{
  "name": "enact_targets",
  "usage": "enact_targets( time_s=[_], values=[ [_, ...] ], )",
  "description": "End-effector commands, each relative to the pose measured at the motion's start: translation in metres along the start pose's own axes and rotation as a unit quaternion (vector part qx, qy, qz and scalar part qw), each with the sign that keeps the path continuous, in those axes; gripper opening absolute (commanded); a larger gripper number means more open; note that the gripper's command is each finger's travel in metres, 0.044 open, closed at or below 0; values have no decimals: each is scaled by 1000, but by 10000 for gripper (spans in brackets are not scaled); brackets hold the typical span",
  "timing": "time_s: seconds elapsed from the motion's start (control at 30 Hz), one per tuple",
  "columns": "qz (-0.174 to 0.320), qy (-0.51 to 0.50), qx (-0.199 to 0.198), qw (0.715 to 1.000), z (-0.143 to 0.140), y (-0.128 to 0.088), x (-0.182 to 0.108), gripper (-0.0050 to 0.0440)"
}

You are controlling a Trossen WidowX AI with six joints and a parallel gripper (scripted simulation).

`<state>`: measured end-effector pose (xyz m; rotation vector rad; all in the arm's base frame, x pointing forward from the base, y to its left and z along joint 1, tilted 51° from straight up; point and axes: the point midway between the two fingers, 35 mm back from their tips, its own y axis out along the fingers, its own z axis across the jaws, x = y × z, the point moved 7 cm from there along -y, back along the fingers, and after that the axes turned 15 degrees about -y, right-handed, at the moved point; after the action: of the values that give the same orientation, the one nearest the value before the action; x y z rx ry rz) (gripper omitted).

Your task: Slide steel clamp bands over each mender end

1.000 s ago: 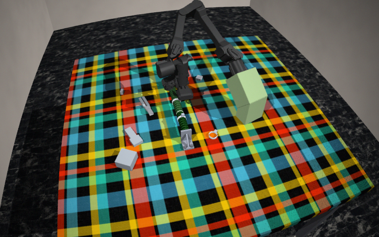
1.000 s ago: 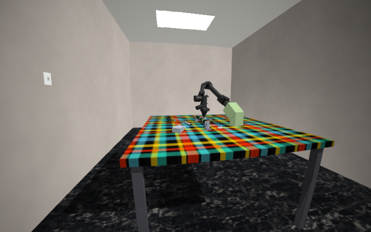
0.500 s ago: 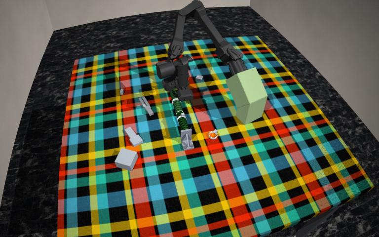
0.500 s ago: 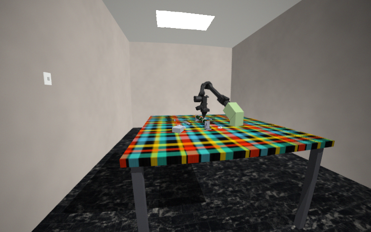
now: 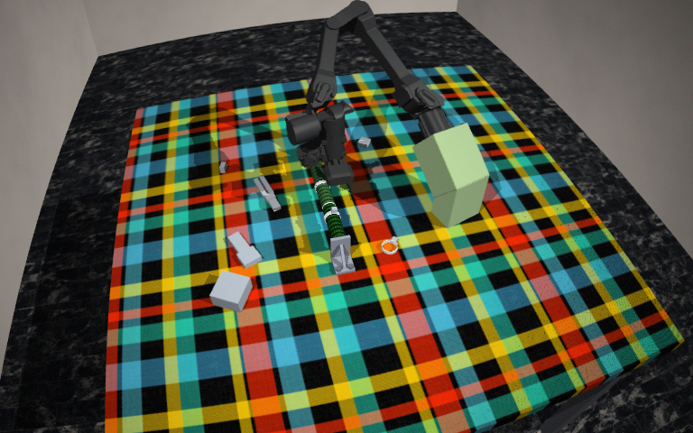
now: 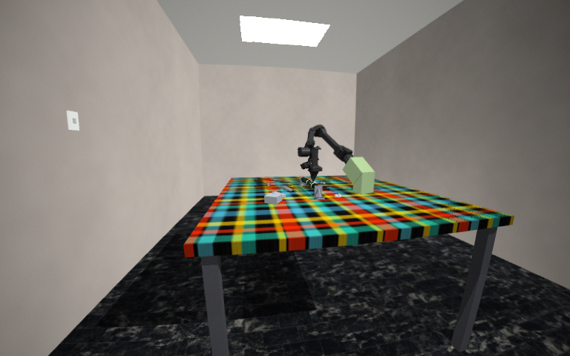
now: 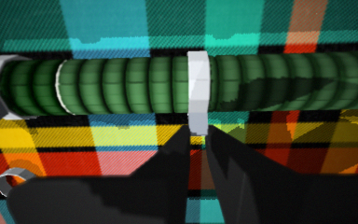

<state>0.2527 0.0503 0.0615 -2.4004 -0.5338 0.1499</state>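
Pinching the near band's [image 5: 320, 183] [image 7: 199, 81] tab, my fingers [image 6: 313, 175] stand narrow. In the wrist view, the hose [image 5: 324, 195] [image 6: 309, 182] [image 7: 138, 86] crosses at twelve o'clock from them; the other band [image 5: 331, 214] [image 7: 4, 105] lies toward nine.

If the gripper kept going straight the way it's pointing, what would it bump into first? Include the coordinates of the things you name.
Probably the table [image 5: 409, 327] [image 6: 349, 222] [image 7: 121, 161], just beside the hose [image 5: 324, 195] [image 7: 126, 86]. The gripper [image 6: 313, 179] [image 7: 197, 132] points down, pinching a band's [image 5: 320, 184] [image 7: 199, 84] tab; the remaining gap is hard to judge.
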Motion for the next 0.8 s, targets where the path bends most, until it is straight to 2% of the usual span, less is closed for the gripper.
enact_targets(
  time_s=[0.0, 0.77],
  values=[
    [1, -1, 0, 1000, 7, 0, 2, 0],
    [1, -1, 0, 1000, 31, 1, 8, 0]
  ],
)
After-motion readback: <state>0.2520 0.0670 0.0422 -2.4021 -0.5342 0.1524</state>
